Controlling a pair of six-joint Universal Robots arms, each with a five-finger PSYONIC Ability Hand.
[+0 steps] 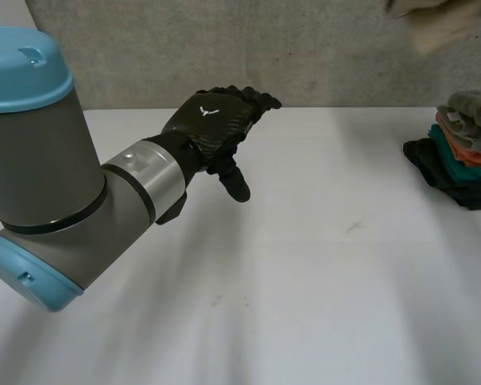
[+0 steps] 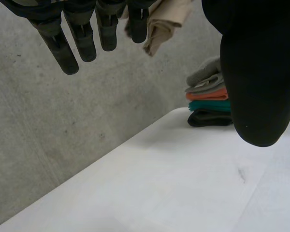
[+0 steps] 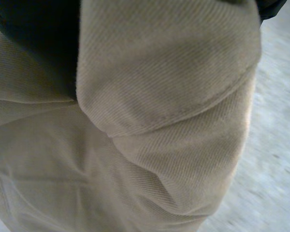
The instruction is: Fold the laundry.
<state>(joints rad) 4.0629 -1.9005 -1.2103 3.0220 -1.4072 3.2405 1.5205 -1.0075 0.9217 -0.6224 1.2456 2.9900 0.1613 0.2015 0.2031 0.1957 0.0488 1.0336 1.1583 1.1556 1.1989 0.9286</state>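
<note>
- The left robot hand (image 1: 212,120) hangs above the counter (image 1: 305,281) toward its far edge, on the end of the left arm (image 1: 56,168), which reaches in from the near left.
- Its fingers (image 2: 82,38) are straight and lie side by side with small gaps between them. They point toward the grey wall (image 1: 224,48).
- Its thumb (image 1: 236,184) stands well apart from the fingers and points down at the counter, so this robot hand is spread and clear of all the clothes.
- A beige cloth (image 1: 437,24) hangs in the air at the far right, in front of the wall, higher than the stack and apart from it.
- In the left wrist view the same beige cloth (image 2: 166,21) hangs just beyond the fingertips, and it is folded over on itself.
- In the right wrist view the beige cloth (image 3: 159,121) lies draped close over the right robot hand (image 3: 34,48), with a stitched hem curving across it.
- Only a dark patch of that robot hand shows behind the fabric, and I cannot tell whether it is spread or pinching.
- A stack of folded clothes (image 1: 465,152) sits on the counter at its far right side, with a grey piece on top, then orange, then teal, and black at the bottom.
- In the left wrist view the stack (image 2: 210,96) stands close to the wall (image 2: 63,135), beyond the thumb (image 2: 256,72).
</note>
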